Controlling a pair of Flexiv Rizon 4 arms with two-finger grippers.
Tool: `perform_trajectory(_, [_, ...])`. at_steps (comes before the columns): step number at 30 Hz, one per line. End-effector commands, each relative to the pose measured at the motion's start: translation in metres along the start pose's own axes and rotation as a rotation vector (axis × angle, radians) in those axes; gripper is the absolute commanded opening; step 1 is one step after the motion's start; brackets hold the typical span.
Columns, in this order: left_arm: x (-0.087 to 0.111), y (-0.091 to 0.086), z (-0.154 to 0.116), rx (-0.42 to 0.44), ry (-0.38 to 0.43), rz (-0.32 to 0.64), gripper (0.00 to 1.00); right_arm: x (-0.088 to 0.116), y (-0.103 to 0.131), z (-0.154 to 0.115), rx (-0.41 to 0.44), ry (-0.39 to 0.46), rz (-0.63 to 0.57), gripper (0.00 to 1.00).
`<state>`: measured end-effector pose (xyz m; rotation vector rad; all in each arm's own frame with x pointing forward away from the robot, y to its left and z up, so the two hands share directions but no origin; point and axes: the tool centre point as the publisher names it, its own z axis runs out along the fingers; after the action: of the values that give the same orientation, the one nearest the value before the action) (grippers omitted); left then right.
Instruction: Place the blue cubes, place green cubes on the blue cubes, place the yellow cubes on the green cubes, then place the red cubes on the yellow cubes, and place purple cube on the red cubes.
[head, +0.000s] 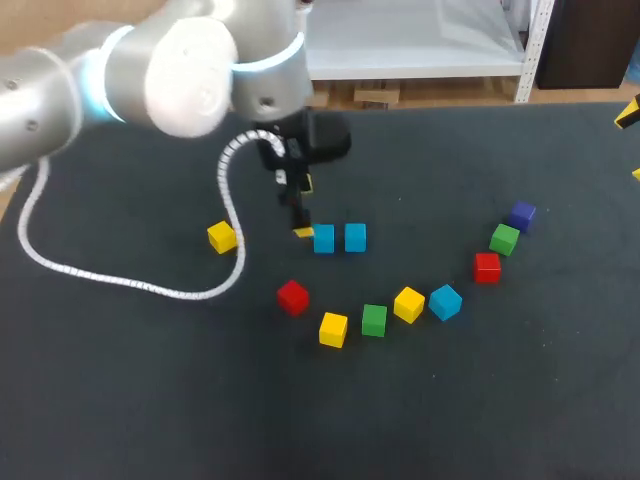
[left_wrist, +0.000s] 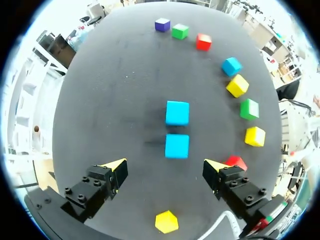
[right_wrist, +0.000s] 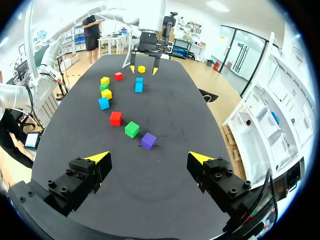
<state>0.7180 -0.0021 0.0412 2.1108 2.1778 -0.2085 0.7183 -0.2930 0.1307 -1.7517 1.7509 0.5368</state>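
Observation:
Two blue cubes sit side by side mid-table, one (head: 323, 238) (left_wrist: 177, 145) nearer my left gripper and the other (head: 355, 237) (left_wrist: 177, 113) just past it. My left gripper (head: 304, 208) (left_wrist: 165, 167) hovers over the near one, open, its fingers wide apart and touching nothing. In an arc lie a red cube (head: 292, 296), a yellow cube (head: 333, 329), a green cube (head: 374, 320), a yellow cube (head: 408, 304), a blue cube (head: 445, 301), a red cube (head: 487, 267), a green cube (head: 505, 239) and the purple cube (head: 521, 214) (right_wrist: 148, 141). My right gripper (head: 634, 143) (right_wrist: 150, 157) stands open at the right edge, short of the purple cube.
A lone yellow cube (head: 222, 237) (left_wrist: 166, 221) lies left of the blue pair, under my left arm. The left arm's white cable (head: 130, 283) loops over the table's left half. Dark table surface (head: 450, 420) spreads in front of the arc.

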Motion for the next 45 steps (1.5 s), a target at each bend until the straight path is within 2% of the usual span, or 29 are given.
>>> perform_trajectory(1, [0.031,-0.02,-0.023,-0.016,-0.098,0.016,1.0,0.0,0.001,0.0,0.002,-0.001,-0.001,1.0])
perform_trajectory(2, [0.034,-0.021,-0.026,-0.016,-0.099,0.016,1.0,0.0,0.001,0.0,0.002,-0.001,-0.001,1.0])
perform_trajectory(8, [0.059,-0.038,-0.042,0.014,-0.223,0.009,1.0,0.0,0.001,0.0,0.002,-0.001,-0.001,1.0])
perform_trajectory(15, [0.073,-0.052,-0.052,0.038,-0.295,0.015,1.0,0.0,0.001,0.0,0.002,-0.001,-0.001,1.0])
perform_trajectory(22, [0.086,-0.062,-0.066,0.017,-0.276,0.034,1.0,0.0,0.001,0.0,0.002,-0.001,-0.001,1.0])
perform_trajectory(33, [0.126,-0.07,-0.081,-0.006,-0.262,-0.007,1.0,0.0,0.001,0.0,0.002,-0.001,-0.001,1.0])
perform_trajectory(45, [0.133,-0.066,-0.097,-0.027,-0.244,0.001,1.0,0.0,0.001,0.0,0.002,-0.001,-0.001,1.0])
